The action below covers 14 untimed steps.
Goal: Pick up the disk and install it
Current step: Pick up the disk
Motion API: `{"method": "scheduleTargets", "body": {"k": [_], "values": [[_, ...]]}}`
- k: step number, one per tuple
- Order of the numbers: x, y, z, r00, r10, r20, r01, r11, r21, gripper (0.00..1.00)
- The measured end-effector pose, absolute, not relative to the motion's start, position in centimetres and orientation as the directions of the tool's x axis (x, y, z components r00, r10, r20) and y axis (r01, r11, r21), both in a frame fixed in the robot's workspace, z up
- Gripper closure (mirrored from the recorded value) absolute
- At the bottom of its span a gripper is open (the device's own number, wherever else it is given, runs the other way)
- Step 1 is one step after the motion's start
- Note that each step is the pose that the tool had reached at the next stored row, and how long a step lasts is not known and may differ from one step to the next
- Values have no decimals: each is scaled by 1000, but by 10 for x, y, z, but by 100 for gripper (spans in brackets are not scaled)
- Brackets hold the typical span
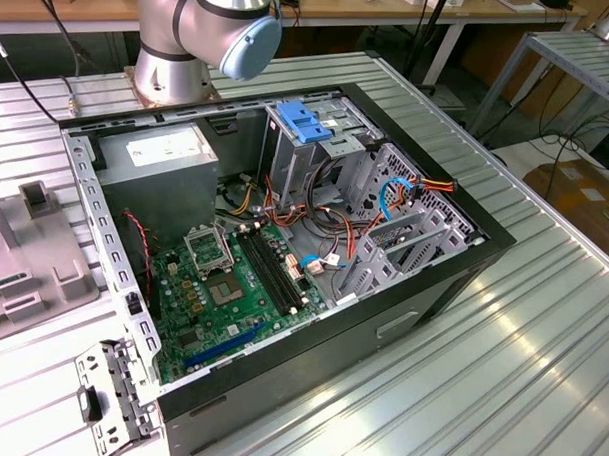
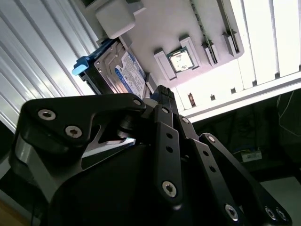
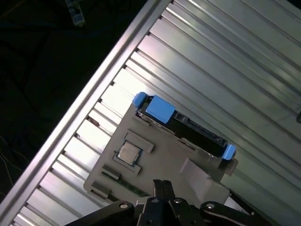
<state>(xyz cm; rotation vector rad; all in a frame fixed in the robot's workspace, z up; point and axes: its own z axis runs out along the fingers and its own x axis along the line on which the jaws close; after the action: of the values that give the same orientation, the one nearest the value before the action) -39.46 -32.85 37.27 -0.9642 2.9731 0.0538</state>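
Ribbed aluminium table (image 1: 541, 326) carries an open computer case (image 1: 432, 293). At its nine o'clock, the exterior view's left, lies a grey moulded fixture (image 1: 43, 269). The disk (image 3: 193, 128), silver with a blue-and-white label and blue carrier, sits at that fixture's edge, untouched. My gripper (image 3: 161, 187) hovers near, fingertips pressed together, empty.

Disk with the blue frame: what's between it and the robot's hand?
In the first wrist view, bare grey tray lies between the hand and the disk; a small chip sits beside that stretch.
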Motion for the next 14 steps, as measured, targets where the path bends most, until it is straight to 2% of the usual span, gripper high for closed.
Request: {"method": "scheduleTargets", "body": {"k": [14], "values": [[-395, -328, 373, -692, -722, -25, -722, 691, 28, 89]]}}
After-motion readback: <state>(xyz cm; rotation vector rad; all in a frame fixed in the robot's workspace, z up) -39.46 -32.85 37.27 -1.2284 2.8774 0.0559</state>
